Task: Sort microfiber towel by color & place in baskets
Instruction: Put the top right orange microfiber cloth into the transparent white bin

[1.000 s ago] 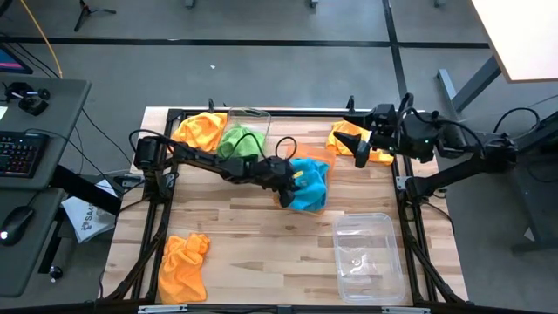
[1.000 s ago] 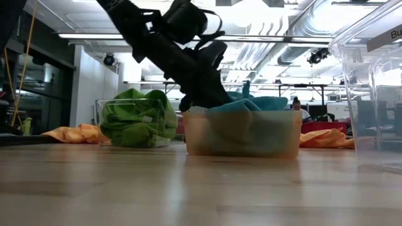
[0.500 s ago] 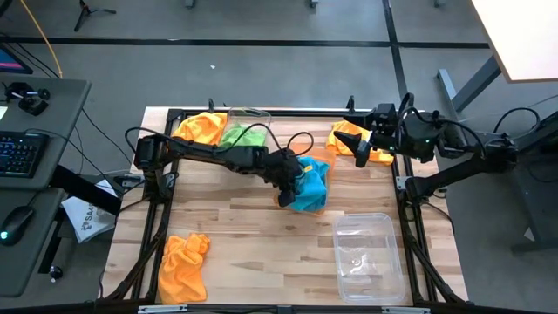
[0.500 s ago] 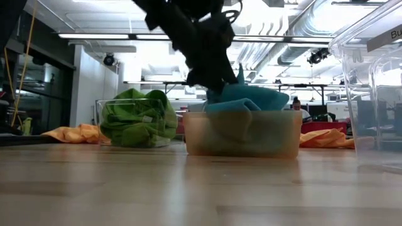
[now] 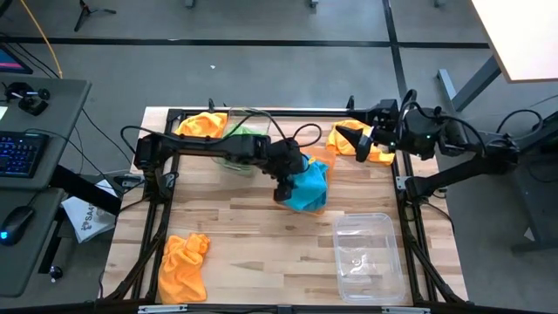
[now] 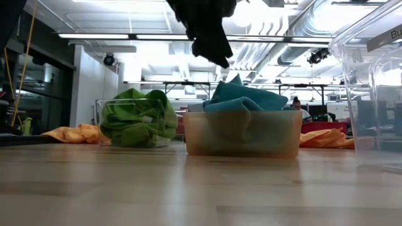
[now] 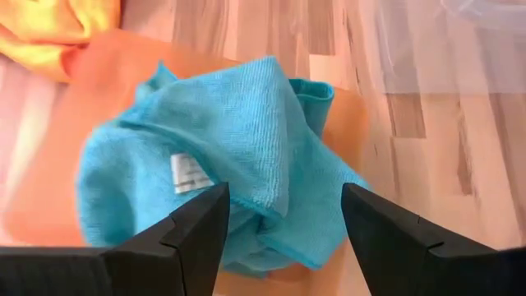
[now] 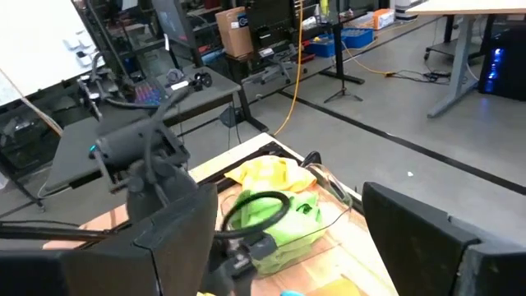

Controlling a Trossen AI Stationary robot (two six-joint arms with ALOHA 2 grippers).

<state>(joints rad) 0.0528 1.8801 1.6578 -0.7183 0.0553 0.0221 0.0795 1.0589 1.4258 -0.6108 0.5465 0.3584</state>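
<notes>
A sky-blue microfiber towel (image 5: 310, 185) lies crumpled in the translucent orange basket (image 6: 242, 135), heaped above its rim (image 7: 49, 189). My left gripper (image 7: 283, 230) hangs open just above the blue towel (image 7: 222, 140), clear of it, also seen in the low view as the left gripper (image 6: 210, 44). A green towel (image 6: 138, 119) fills a clear basket (image 5: 253, 118) at the far side, partly hidden by my left arm. My right gripper (image 5: 362, 139) waits open over an orange towel (image 5: 353, 139) at the far right.
A clear basket (image 5: 364, 257) with no towel in it stands at the near right. One orange towel (image 5: 200, 125) lies at the far left and another (image 5: 183, 266) at the near left. Bare wood shows in the table's near middle.
My left gripper has opened, let go of the blue towel and risen above the orange basket. The towel was already in the basket and now stands a little higher over its rim.
</notes>
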